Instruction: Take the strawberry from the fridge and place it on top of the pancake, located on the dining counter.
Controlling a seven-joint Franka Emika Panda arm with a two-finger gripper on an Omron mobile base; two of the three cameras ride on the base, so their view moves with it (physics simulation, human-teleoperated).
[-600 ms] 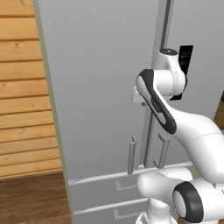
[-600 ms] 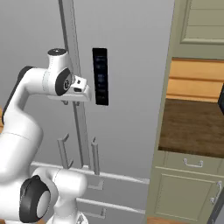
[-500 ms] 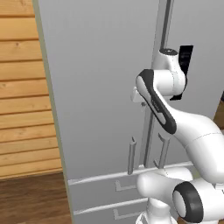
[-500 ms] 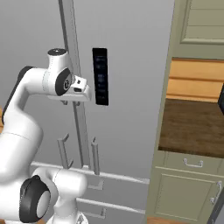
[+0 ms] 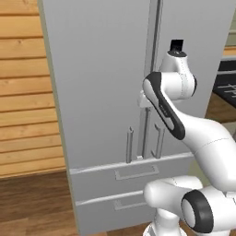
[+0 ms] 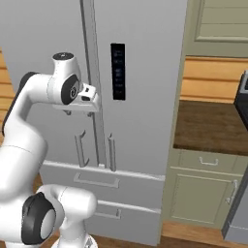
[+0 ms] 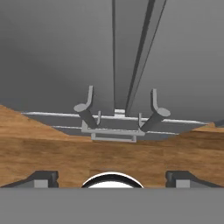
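Tall light grey fridge (image 5: 106, 92) with both upper doors closed; the seam between them runs vertically down the front, flanked by two long bar handles (image 6: 95, 82) whose lower ends curve out just above the drawers. Below the doors lie two shallow drawers (image 5: 133, 177), each with a flat rectangular pull. A narrow black control panel (image 6: 117, 71) is set into the door right of the seam. The strawberry cannot be seen, the fridge being shut.

White arm's two-finger gripper (image 7: 112, 177): held close in front of the seam, at mid-height of the upper doors and level with the panel's lower half. In the hand view its two small dark fingertips (image 7: 41, 177) stand wide apart with nothing between them, and the view looks down the fridge front to the handle ends and the wooden floor (image 7: 109, 155).

Left of the fridge, a horizontal wooden plank wall (image 5: 23, 92). Right of the fridge, a dark brown worktop (image 6: 213, 128) over pale green cabinets (image 6: 203, 193).
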